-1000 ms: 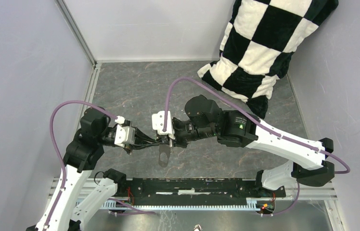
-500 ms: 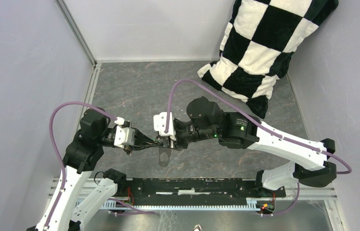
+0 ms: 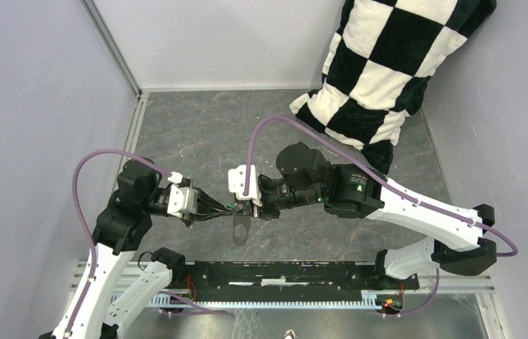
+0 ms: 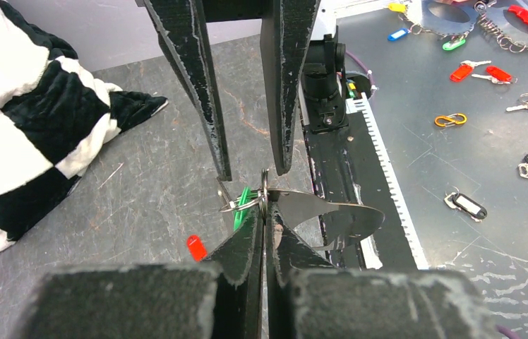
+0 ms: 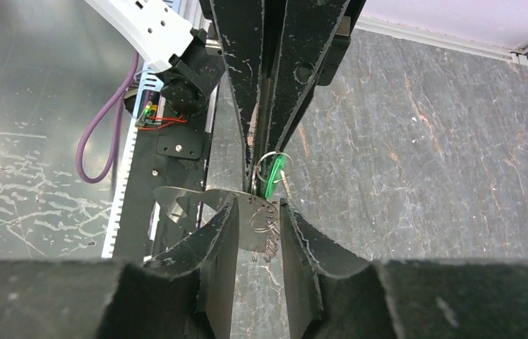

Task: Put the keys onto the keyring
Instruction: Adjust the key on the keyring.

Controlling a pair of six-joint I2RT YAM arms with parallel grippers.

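Top view, keyring: the keyring (image 3: pixel 240 227) hangs clear of the desk (image 3: pixel 198 127), just below the spot where the left gripper (image 3: pixel 223 209) and right gripper (image 3: pixel 246 206) meet tip to tip.
Top view, handling: it is probably light, stiff, slick thin metal that swings freely. A pinch at its upper end, close to the wire loop, looks like the steadiest hold.
Left wrist, left gripper: the fingers are pressed together, clamped on the keyring's top edge. The grey plate juts out to the right of the tip.
Left wrist, green key: the green key (image 4: pixel 245 206) sits at the wire loop (image 4: pixel 226 209), just ahead of the tip. Whether it is threaded on, I cannot tell.
Left wrist, red key: the red key (image 4: pixel 195 247) shows just left of the tip, apparently lying on the desk, off the keyring.
Left wrist, right gripper: the 2 fingers are clearly apart, 1 on each side of the loop, pinching nothing.
Right wrist, right gripper: the jaws are part open with the plate between them. Contact with the pads cannot be told.
Right wrist, key handling: the keys are likely tiny, light and easy to drop. The plastic-covered head offers the surest grip.
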